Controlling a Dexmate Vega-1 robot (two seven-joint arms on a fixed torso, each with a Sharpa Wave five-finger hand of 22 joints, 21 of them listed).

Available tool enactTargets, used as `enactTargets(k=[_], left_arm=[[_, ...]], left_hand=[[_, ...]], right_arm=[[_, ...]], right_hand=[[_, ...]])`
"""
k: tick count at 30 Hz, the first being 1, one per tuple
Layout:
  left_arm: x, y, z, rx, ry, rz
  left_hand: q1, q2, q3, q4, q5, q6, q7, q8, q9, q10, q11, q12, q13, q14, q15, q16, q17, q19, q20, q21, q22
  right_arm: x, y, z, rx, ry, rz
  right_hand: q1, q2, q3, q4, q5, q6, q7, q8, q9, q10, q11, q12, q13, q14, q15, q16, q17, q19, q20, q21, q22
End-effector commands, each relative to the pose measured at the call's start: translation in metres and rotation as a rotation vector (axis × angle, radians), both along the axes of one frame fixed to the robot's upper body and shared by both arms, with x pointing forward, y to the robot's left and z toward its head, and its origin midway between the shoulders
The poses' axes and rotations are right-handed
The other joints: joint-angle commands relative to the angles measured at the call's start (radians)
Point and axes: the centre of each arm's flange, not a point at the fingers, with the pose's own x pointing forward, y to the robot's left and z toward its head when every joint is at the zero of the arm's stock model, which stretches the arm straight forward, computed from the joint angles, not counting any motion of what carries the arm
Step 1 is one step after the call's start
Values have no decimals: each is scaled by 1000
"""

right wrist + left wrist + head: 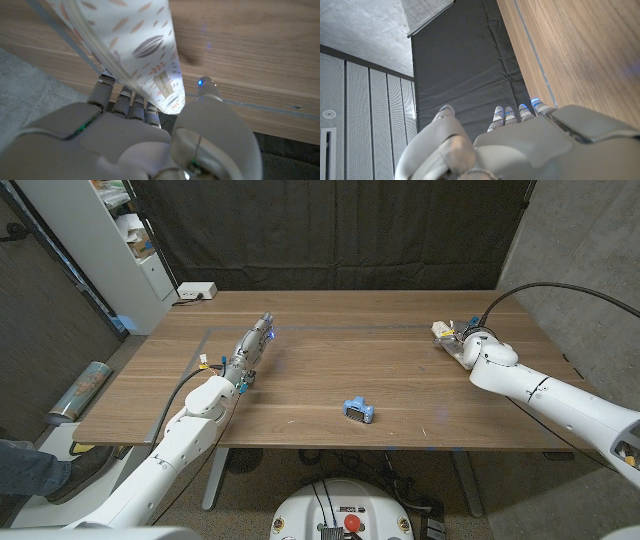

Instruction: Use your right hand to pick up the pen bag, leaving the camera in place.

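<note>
Right wrist view, fingers [131,102] gripping pen bag [142,45]

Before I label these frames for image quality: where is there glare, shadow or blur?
Head view: even light, sharp, the camera casts a slight shadow. Right wrist view: the pen bag is lit bright against the darker table, with a blue glint at the right hand. Left wrist view: left hand close up and slightly soft.

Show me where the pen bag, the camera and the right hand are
pen bag [145,55], right wrist view, on its patterned white fabric
camera [358,411], head view, on its blue body
right hand [466,347], head view, on the back of the hand, beside the pen bag
</note>
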Motion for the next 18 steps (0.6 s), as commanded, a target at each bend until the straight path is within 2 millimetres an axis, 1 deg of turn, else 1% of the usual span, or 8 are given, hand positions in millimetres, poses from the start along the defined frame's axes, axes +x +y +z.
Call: enactTargets(k=[1, 5, 9, 15, 16, 18], left_arm=[[1, -1, 0, 0, -4, -7], [1, -1, -1, 0, -2, -8], [1, 0, -2, -2, -2, -6], [0, 2, -4, -5, 3, -2], [0, 2, -4, -7, 3, -2], [-1, 3, -3, -5, 2, 0]], left_hand=[[0, 9, 1, -1, -1, 5, 1, 4, 6, -1, 1, -3, 3, -15, 0, 0, 5, -46, 7, -1, 5], [-1, 9, 0, -2, -1, 6, 1, 4, 6, -1, 1, -3, 3, -15, 0, 0, 5, -45, 7, -3, 5], [-1, 9, 0, -2, -1, 6, 1, 4, 6, -1, 1, -3, 3, -15, 1, 0, 5, -44, 8, -3, 6], [-1, 10, -1, -2, -1, 6, 1, 4, 6, 0, 0, -3, 3, -15, 1, 0, 5, -44, 9, -5, 6], [-1, 10, -1, -2, -1, 6, 1, 4, 6, -1, -1, -3, 3, -15, 1, 0, 5, -44, 10, -5, 6], [-1, 10, -1, -3, -1, 6, 0, 4, 6, -1, -1, -3, 3, -15, 1, 0, 5, -44, 10, -6, 6]], right_arm=[[-6, 1, 4, -8, -34, -14], [-8, 1, 5, -13, -35, -10], [-8, 2, 4, -16, -34, -12], [-6, 6, 4, -34, -27, -7], [-5, 6, 4, -34, -25, -8], [-3, 7, 3, -39, -23, -8]], right_hand=[[19, 9, 11, -5, 4, 30, -2, 11, 3, 27, -3, 8, 2, 27, -2, 11, 4, 18, -3, 6, 1], [32, 21, 19, -10, 3, 47, -3, 14, 3, 46, -6, 11, 2, 37, -9, 14, 5, 28, -10, 6, 1], [41, 27, 24, -13, 3, 52, -5, 14, 3, 48, -8, 10, 2, 41, -8, 15, 5, 34, -12, 6, 1], [89, 46, 48, -37, -1, 68, -9, 14, 2, 61, -11, 7, 2, 56, -16, 18, 5, 54, -22, 8, 1], [100, 46, 52, -42, -3, 72, -10, 13, 2, 64, -11, 6, 2, 59, -18, 18, 5, 60, -37, 8, 1], [105, 45, 54, -45, -4, 75, -10, 14, 2, 68, -10, 6, 2, 62, -17, 18, 5, 61, -41, 8, 1]])
